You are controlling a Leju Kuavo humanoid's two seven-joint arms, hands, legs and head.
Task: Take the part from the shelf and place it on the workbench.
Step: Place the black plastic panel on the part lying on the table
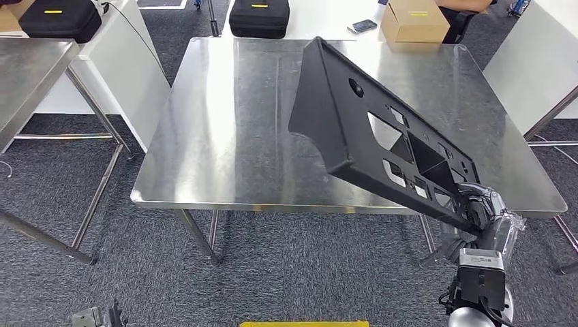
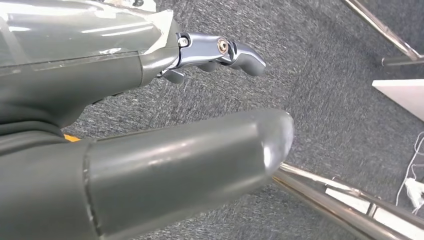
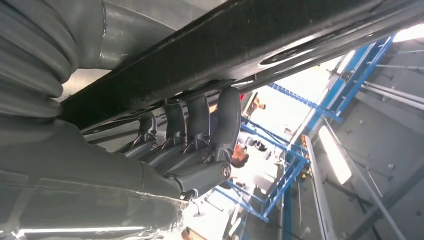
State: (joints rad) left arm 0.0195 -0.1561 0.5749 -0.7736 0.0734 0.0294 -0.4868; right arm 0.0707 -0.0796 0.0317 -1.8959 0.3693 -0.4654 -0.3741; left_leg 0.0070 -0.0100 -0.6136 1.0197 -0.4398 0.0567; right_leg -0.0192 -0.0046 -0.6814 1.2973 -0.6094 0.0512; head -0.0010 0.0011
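Part: black part (image 1: 382, 129) is off the shelf, held up over the workbench (image 1: 225, 136).
Right hand (image 1: 477, 208): gripping its near end.
Left hand (image 2: 150, 150): hanging, empty, fingers apart.
Left to do: set it down, let go.

Grey carpet floor (image 1: 286, 272) under steel tables, white tables (image 1: 320, 27) behind, and seemingly blue racking (image 3: 300, 150).

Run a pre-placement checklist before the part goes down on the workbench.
1. Right hand grips the black part at its near end: ok.
2. Fingers wrapped against the part's edge: ok.
3. Part is over the workbench: ok, held tilted above it.
4. Bare steel under the part: ok.
5. Left hand holds nothing, down near the carpet: ok.
6. Grip firmness under the long overhang: cannot tell.
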